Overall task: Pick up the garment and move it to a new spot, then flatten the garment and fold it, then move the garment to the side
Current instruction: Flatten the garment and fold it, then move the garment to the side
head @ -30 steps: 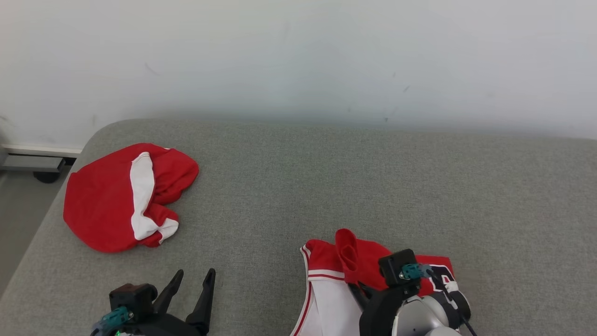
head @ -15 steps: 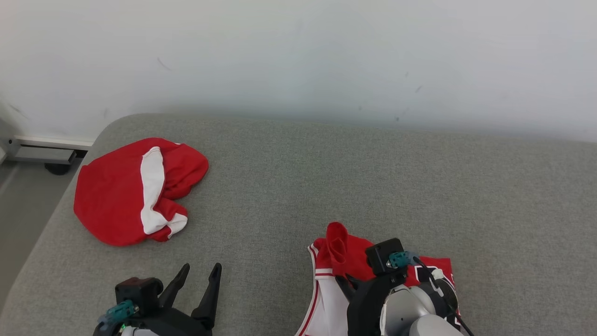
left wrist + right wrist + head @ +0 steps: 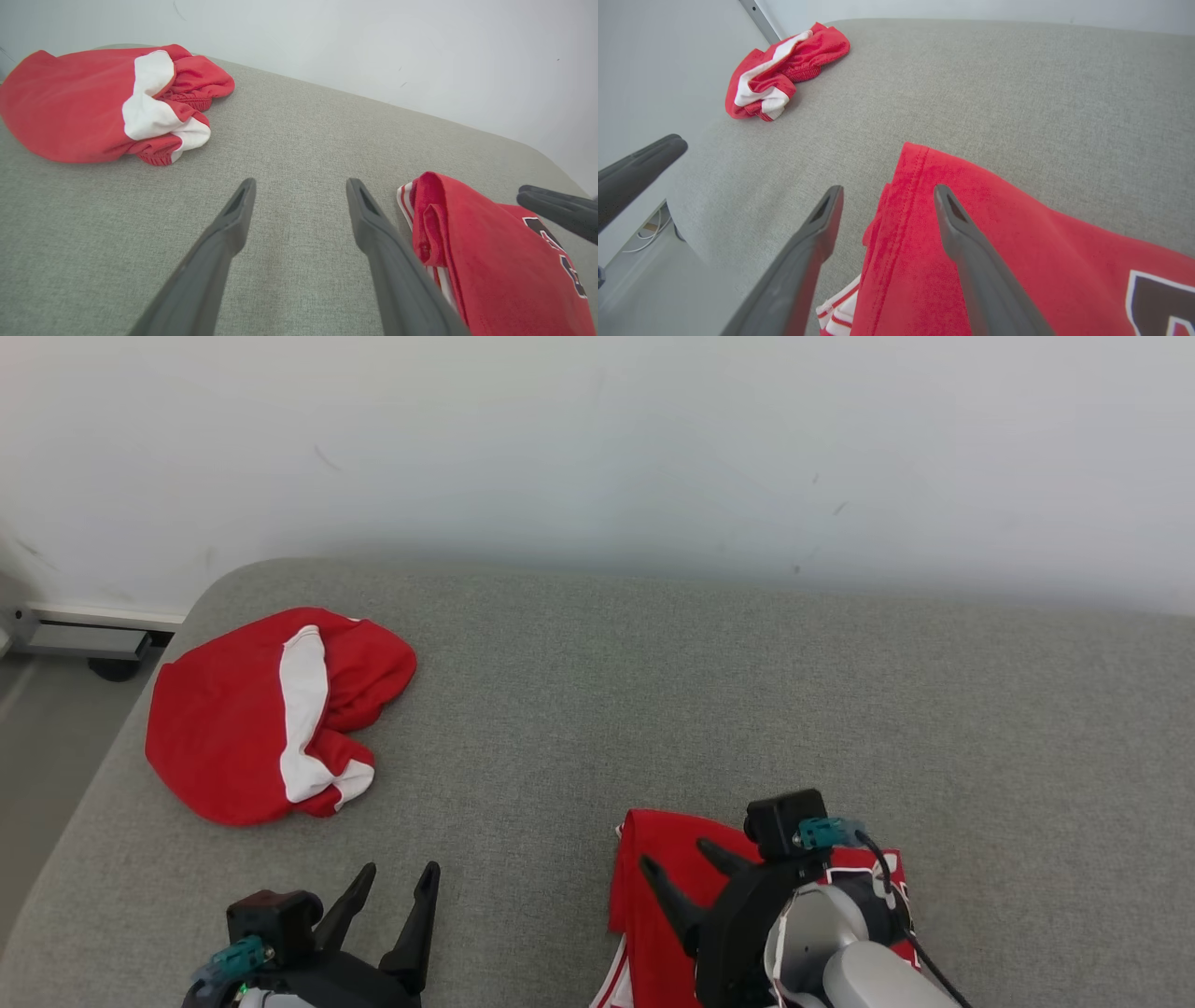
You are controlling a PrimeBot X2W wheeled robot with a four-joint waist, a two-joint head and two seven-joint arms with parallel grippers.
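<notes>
1. Work surface: a grey upholstered cushion (image 3: 653, 691) set against a pale wall (image 3: 597, 448).

2. Task item: a red jersey (image 3: 653, 877) with white-and-red striped trim and dark lettering.
   - It lies at the near edge of the cushion, right of centre.
   - A red layer is folded over the top. Its stitched fold edge (image 3: 906, 196) forms the left side and runs from the near edge toward the wall.
   - The striped trim shows below that fold, on the near side.
   - The lettering lies toward the right end.
   - The near part is hidden by the arm and cut off by the frame, so the long axis cannot be told.

3. Right end effector (image 3: 673, 854): fingers apart, gripping nothing. It hangs over the left fold of the jersey, with both fingers above red cloth.

4. Left end effector (image 3: 400, 870): fingers apart and empty, over bare cushion near the near edge, left of the jersey (image 3: 300, 182).

5. Other item: crumpled red-and-white shorts (image 3: 252, 719) near the far left corner, well apart from the jersey.
</notes>
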